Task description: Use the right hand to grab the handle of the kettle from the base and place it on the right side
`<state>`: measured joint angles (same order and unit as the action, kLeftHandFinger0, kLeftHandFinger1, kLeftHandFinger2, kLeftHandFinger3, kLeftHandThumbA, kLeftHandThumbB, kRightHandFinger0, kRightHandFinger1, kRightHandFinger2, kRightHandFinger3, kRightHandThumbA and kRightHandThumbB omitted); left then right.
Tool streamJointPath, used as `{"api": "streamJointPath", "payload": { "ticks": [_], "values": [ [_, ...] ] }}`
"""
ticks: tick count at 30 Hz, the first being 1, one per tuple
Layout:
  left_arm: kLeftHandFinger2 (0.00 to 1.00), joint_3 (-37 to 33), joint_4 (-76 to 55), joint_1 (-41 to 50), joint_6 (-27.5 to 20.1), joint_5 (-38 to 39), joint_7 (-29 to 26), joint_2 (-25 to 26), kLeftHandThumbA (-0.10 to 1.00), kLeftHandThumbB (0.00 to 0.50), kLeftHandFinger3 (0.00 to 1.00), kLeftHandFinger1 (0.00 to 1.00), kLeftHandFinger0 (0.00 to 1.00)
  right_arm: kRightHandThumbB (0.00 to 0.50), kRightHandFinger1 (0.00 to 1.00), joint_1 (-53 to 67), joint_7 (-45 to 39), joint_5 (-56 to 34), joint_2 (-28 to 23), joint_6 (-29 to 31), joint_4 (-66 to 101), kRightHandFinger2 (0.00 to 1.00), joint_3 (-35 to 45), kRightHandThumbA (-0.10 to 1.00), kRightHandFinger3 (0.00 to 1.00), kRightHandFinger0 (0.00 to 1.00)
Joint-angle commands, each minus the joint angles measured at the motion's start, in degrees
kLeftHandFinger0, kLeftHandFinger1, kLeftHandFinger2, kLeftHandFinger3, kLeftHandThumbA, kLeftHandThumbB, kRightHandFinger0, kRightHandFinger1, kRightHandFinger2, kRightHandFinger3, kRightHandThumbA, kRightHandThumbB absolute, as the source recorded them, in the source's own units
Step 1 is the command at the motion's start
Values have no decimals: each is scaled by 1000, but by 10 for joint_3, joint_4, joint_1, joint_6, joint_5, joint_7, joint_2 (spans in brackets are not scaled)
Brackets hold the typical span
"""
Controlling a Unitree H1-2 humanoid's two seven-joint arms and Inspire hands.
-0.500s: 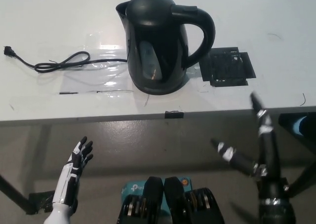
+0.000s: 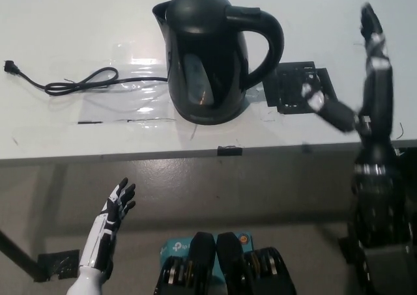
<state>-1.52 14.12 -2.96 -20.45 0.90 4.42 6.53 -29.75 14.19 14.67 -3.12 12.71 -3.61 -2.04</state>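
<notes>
Black kettle standing upright on the white surface, near its middle and toward the front edge, spout pointing to picture left and looped handle facing picture right. Seated on its base, of which only a thin dark rim shows beneath the body; cannot tell more of the base. Black power cord running from the kettle's lower left across the surface to picture left, lying in loose curves and ending in a plug near the far left edge. Clear glossy sheet lying flat under and beside the kettle on the cord side. Black square marking on the surface just beside the kettle, on the handle side, partly covered by the thumb of the black hand. Small black tab fixed on the front edge of the surface, below the kettle. Right hand raised over the surface at picture right, fingers spread apart and pointing away from the robot, grasping nothing, clear of the handle and well to its right; slight motion blur on the fingers. Left hand resting low at lower left, below the front edge of the surface and over the grey floor, fingers apart and empty, well apart from the kettle.
</notes>
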Motion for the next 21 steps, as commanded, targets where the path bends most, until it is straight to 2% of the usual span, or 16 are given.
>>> {"api": "streamJointPath", "payload": {
  "ticks": [1,8,16,21],
  "values": [
    [1000,-3,-6,-6,-29,-1,8,2,1000,500,1000,1000,1000,234,1000,-72,-46,-46,-10,-38,-48,1000,9,872,1000,1000],
    [1000,-2,-7,-6,-26,1,8,2,1000,500,1000,1000,1000,232,1000,-164,-55,-46,-11,-45,-171,1000,7,824,1000,1000],
    [1000,0,-7,-9,-27,4,11,5,1000,500,1000,1000,1000,242,1000,-218,-44,-24,-10,-36,-264,1000,-2,839,1000,1000],
    [1000,-1,-8,-8,-24,1,12,5,1000,500,1000,1000,1000,279,1000,-223,-47,-36,-5,-30,-287,1000,1,841,1000,1000]
  ]
}}
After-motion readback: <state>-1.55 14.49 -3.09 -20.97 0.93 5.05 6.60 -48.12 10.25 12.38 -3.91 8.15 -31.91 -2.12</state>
